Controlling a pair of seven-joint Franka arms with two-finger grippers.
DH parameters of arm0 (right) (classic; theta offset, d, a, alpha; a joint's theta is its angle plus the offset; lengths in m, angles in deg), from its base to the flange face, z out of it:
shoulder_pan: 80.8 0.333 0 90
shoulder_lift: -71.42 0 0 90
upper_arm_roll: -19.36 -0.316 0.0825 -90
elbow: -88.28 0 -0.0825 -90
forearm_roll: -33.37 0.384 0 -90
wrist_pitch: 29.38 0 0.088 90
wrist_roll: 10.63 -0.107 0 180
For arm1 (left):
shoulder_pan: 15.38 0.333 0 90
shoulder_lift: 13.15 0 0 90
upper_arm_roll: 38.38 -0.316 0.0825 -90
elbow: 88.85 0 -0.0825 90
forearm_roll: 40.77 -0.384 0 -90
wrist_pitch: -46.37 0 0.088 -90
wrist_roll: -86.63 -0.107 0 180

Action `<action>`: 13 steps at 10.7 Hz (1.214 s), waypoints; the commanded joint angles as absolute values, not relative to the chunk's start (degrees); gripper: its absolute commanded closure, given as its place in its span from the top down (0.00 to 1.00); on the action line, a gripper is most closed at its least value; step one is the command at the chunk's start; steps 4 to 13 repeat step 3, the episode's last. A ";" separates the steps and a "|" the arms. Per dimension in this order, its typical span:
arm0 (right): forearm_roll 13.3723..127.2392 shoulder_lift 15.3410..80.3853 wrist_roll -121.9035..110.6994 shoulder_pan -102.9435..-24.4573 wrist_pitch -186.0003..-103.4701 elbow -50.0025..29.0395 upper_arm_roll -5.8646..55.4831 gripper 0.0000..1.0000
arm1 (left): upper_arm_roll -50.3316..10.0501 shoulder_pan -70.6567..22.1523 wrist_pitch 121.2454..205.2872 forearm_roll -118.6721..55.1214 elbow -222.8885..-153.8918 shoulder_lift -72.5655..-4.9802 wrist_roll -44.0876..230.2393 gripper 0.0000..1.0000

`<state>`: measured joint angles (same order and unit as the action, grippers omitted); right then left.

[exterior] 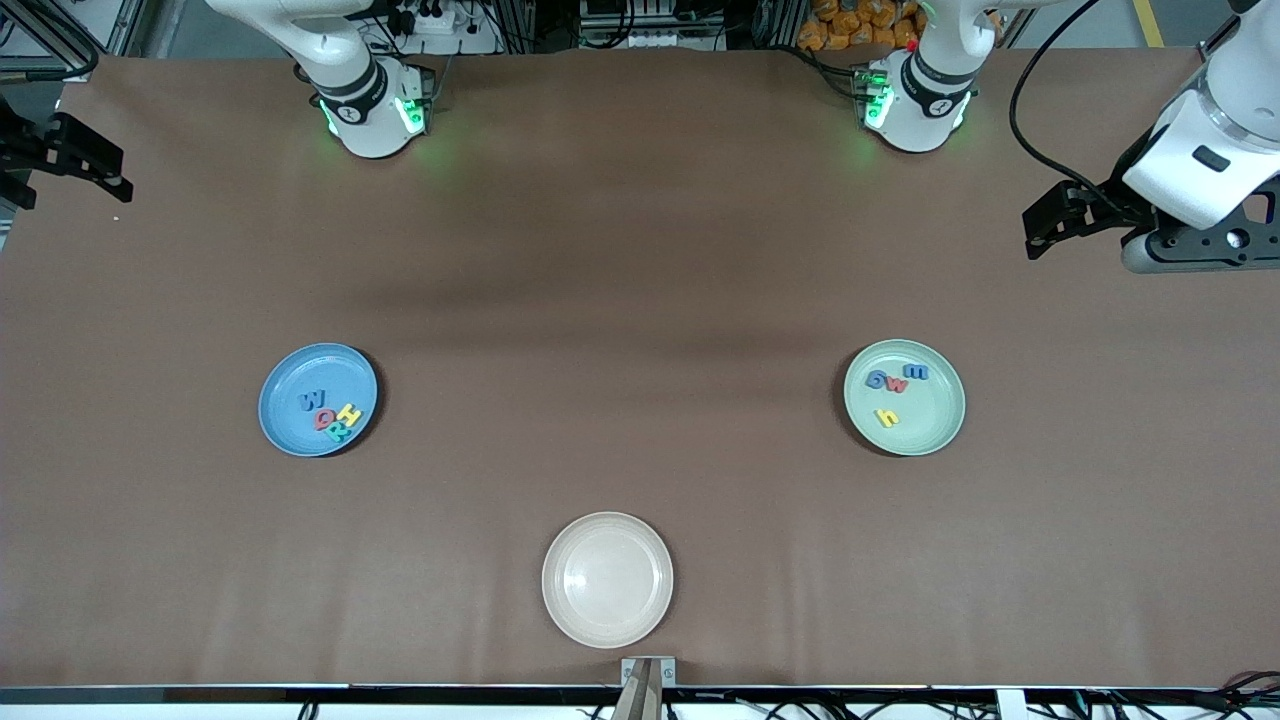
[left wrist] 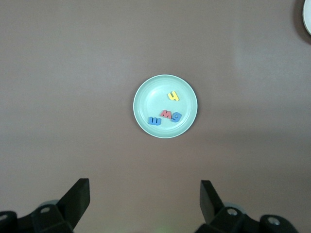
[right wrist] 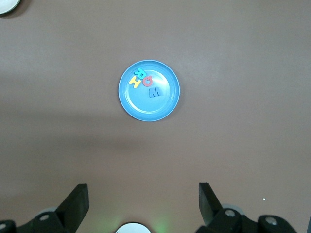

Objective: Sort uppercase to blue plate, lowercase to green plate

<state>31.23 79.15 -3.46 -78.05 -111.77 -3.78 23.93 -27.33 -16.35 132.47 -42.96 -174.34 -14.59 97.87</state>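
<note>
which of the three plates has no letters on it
The cream plate, nearest the front camera, is bare. The blue plate holds four capitals and the green plate holds four lowercase letters.

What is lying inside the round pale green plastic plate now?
Four small foam letters lie in the round pale green plastic plate: blue g, red w, blue m, yellow h. Nothing covers them.

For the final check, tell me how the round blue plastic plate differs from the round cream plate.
The blue plate holds four foam letters; the cream plate holds none. The blue plate lies toward the right arm's end of the table; the cream plate lies mid-table, nearer the front camera. Both are round, shallow and rimmed, similar in size.
</note>
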 commanded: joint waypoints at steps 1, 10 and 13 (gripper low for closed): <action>31.97 79.24 -2.99 -78.86 -111.20 -3.39 23.93 1.00 | -27.39 -16.43 131.27 -42.61 -172.96 -14.91 96.64 1.00; 31.97 79.15 -2.90 -78.78 -111.20 -3.39 24.98 1.00 | -27.39 -16.52 131.27 -42.61 -173.05 -14.91 96.64 1.00; 31.97 79.15 -2.90 -78.78 -111.20 -3.39 24.98 1.00 | -27.39 -16.52 131.27 -42.61 -173.05 -14.91 96.64 1.00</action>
